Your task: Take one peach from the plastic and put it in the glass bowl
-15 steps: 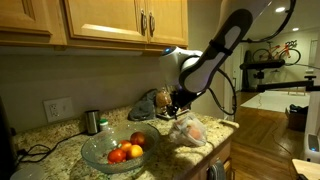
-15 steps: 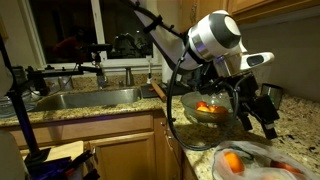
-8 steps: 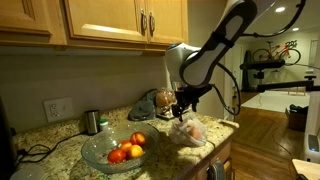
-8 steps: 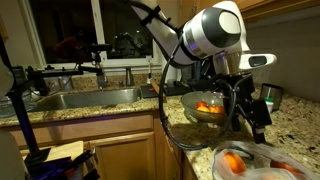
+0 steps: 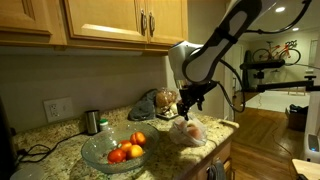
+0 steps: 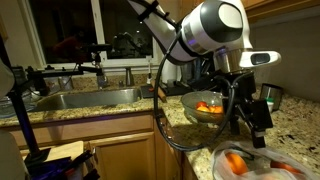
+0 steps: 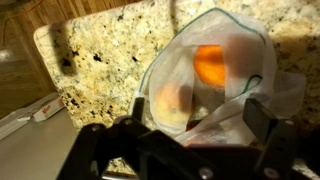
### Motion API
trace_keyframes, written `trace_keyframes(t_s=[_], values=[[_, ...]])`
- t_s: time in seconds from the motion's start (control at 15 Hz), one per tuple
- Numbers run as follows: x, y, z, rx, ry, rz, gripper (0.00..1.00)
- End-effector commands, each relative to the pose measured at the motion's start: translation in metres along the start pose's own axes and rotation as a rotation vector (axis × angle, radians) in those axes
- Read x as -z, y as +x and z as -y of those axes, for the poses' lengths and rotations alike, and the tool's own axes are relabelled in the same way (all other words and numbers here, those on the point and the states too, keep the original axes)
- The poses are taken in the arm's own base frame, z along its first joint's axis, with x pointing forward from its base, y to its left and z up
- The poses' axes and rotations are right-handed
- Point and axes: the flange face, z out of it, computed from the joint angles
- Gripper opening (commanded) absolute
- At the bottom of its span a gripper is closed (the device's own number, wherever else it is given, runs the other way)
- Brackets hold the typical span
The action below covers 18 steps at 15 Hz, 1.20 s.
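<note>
Counter [image 5: 60, 140], granite. Cup [image 5: 92, 121], metal, upright near the wall. Bowl [image 5: 100, 156], glass, holding red and orange fruit [image 5: 127, 150]. Gripper [image 5: 186, 106], hanging just above the bag; jaws apart in the wrist view, nothing between them. Bag [image 5: 187, 131], clear plastic, lying by the counter's edge, mouth open toward the wrist camera. Peaches, inside the bag: orange peach [image 7: 210, 65] and paler peach [image 7: 172, 100], near each other.
</note>
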Motion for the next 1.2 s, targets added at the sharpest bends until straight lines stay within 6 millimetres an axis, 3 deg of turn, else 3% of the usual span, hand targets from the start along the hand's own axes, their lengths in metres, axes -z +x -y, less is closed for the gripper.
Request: trace_keyframes(t_s=[0.0, 1.13], values=[[0.003, -0.018, -0.021, -0.015, -0.008, 0.030, 1.00], [-0.026, -0.036, -0.033, -0.019, -0.010, 0.100, 1.00]])
